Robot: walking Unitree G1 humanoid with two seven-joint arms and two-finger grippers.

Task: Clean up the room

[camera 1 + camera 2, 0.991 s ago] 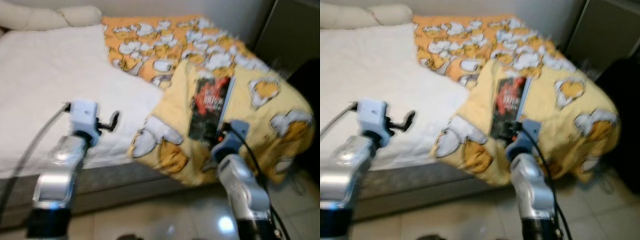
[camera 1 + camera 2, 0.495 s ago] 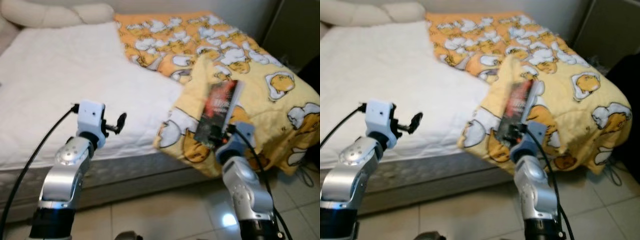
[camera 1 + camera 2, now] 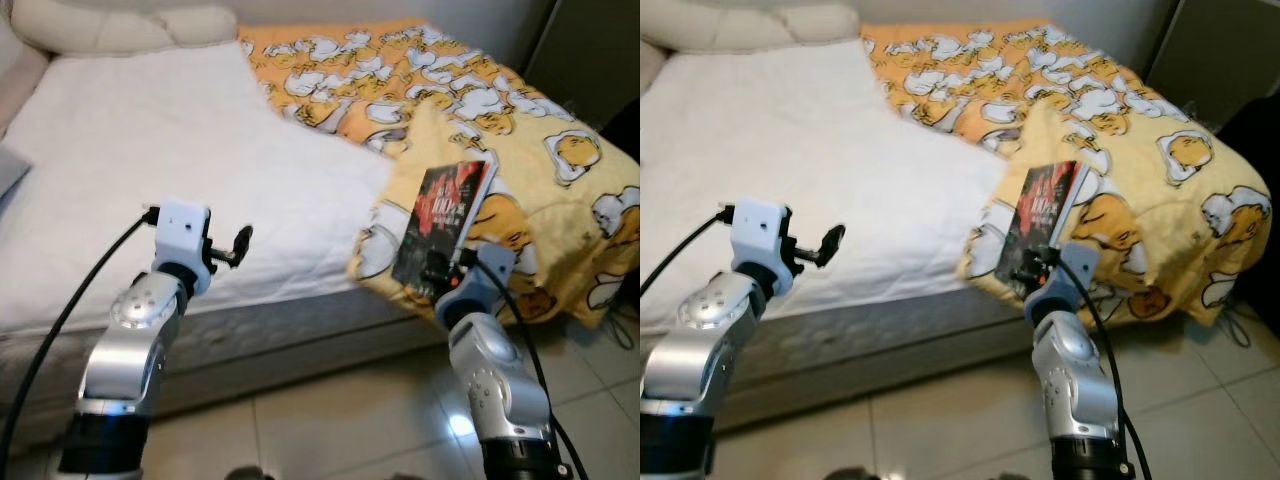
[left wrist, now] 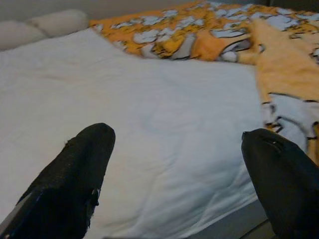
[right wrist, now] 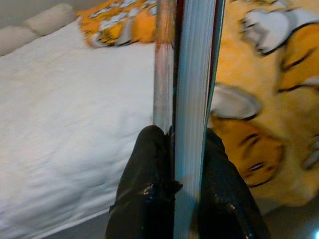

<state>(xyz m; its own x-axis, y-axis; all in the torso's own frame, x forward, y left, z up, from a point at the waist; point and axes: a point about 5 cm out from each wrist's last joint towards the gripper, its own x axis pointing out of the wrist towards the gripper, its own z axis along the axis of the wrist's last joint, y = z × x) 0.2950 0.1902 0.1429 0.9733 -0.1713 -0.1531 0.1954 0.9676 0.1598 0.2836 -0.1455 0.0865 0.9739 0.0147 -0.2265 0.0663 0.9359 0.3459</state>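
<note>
Bedroom with tiled floor [image 3: 330, 420] in front and a bed [image 3: 150, 170] covered by a white sheet, pale pillows [image 3: 110, 25] at 11 o'clock, dark cabinet [image 3: 590, 50] at 1 o'clock. Yellow-orange cartoon-print blanket [image 3: 480, 110] bunched across the bed from 12 to 3 o'clock, draping off the near corner. Right gripper [image 3: 1038, 268] at 4 o'clock, fingers [image 5: 149, 184] clenched on the lower edge of a dark red-covered book [image 3: 443, 222], held upright above the blanket's edge. Left gripper [image 3: 240, 240] at 8 o'clock, fingers [image 4: 75, 174] spread wide and empty, hovering over the sheet near the mattress edge. Likely risks: narrow pinch at the book's bottom edge only, so possible tipping or slipping out during walking; possible snagging of the dangling blanket by the raised arm, dragging it to the floor.
</note>
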